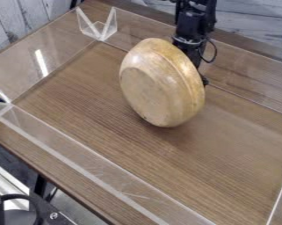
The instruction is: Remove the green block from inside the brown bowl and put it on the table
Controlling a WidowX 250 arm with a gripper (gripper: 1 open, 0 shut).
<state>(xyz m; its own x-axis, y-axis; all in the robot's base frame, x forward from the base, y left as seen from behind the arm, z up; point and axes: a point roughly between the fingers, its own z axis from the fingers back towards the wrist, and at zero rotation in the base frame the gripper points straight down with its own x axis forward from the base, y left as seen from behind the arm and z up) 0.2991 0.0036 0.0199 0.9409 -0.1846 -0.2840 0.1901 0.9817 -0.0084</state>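
Observation:
The brown bowl (pixel 163 83) is tipped up on its edge on the table (pixel 84 123), with its rounded underside and flat base facing the camera. Its inside faces away, so the green block is hidden. My black gripper (pixel 192 44) comes down from the top behind the bowl's upper far rim. Its fingertips disappear behind that rim, and one dark finger (pixel 206 54) shows just right of it. The gripper seems to be shut on the rim, holding the bowl tilted.
Low clear acrylic walls (pixel 61 151) edge the tabletop on all sides. A clear angled bracket (pixel 98 26) stands at the back left corner. Bare wood-grain surface stretches left of and in front of the bowl.

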